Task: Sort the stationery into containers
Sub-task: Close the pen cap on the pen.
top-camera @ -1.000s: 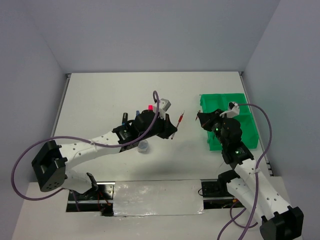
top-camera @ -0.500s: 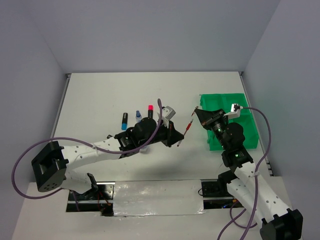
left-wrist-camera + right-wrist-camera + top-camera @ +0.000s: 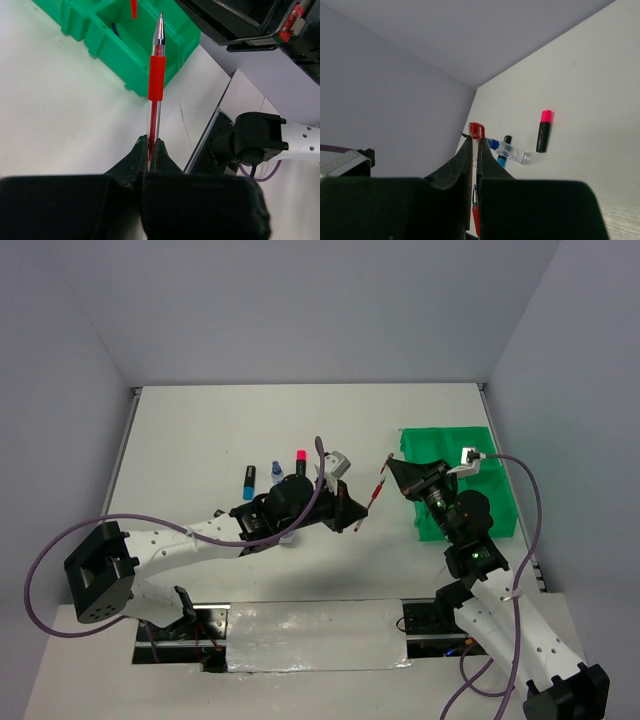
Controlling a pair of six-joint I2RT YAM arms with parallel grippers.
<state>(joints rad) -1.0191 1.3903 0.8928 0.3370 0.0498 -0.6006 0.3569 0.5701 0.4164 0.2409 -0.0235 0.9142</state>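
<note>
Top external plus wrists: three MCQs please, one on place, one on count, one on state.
1. Where is the pink-capped highlighter relative to the green tray?
A) inside it
B) balanced on its rim
C) on the table left of it, beside the bottle

2. How many highlighters show lying on the table?
A) two
B) none
C) five

3. The left fingers are:
A) wide open, empty
B) shut on the red pen
C) shut on the bottle

Key:
1 C, it lies on the white surface next to the bottle, well apart from the tray.
2 A, the pink-capped one and the blue-capped highlighter.
3 B, the left wrist view shows them pinching the pen's clear barrel.
</note>
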